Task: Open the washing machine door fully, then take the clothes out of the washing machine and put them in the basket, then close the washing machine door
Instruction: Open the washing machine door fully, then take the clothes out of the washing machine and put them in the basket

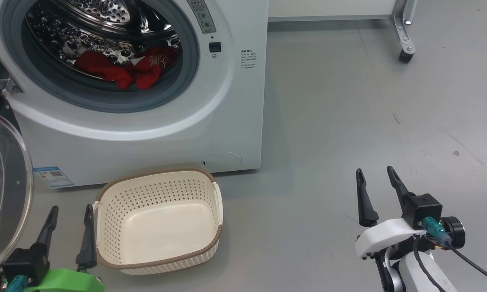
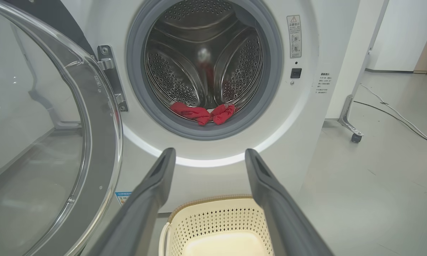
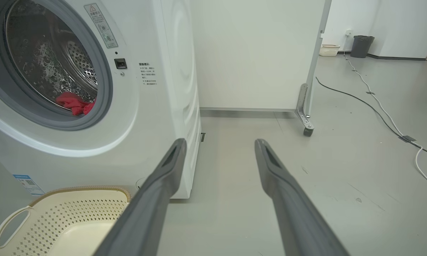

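My left claw [image 1: 72,210] sits low, its two long dark fingers spread apart with nothing between them, just beside the small cream perforated plastic basket [image 1: 154,173] with the brown woven-look rim. My right claw [image 1: 375,172] is likewise spread and empty, well off to the right over the grey floor [image 1: 349,101]. I read both as a ready posture, free for a reach into the drum.

The basket stands on the floor right in front of the big white front-loading washing machine [image 1: 146,142], below its opening, so a garment pulled out has a short way down. It holds nothing. The large round glass-windowed door [image 1: 4,190] is swung out to the left, off the opening.

The red jersey clothes [image 1: 134,71] lie bunched at the bottom front of the steel drum [image 1: 97,24], against the grey rubber gasket [image 1: 105,101]. I cannot tell how many garments there are, and the lettering is crumpled. The door runs off the head view's left edge, so I cannot judge its full swing.
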`<state>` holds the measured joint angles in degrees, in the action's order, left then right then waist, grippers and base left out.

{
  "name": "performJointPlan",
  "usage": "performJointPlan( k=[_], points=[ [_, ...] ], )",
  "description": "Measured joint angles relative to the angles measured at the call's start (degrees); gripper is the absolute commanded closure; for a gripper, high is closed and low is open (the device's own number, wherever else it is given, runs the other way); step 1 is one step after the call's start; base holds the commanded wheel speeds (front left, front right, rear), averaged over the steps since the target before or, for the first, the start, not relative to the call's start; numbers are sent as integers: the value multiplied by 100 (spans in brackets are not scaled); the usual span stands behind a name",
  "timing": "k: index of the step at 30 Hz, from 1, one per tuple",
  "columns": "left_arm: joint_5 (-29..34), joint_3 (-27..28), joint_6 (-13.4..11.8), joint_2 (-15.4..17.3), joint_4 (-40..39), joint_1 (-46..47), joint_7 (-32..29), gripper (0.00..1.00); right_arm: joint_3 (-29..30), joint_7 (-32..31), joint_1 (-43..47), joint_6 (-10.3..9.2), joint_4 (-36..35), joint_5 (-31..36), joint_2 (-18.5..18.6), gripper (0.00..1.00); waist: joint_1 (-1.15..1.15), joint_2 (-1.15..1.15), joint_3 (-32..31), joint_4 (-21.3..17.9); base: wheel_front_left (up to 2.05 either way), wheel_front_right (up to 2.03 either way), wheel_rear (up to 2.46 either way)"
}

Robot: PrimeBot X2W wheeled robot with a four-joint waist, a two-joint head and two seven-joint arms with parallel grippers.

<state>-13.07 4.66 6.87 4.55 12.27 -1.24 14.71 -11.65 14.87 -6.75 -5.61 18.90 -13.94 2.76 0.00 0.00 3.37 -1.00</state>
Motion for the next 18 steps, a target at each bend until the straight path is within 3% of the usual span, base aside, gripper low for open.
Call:
performJointPlan(
  k=[18],
  points=[
    [15, 123, 7, -19, 0, -1, 0, 0, -2, 0, 3, -2, -9, -3, -1, 0, 0, 0, 77, 82, 73, -69, -4]
  ],
)
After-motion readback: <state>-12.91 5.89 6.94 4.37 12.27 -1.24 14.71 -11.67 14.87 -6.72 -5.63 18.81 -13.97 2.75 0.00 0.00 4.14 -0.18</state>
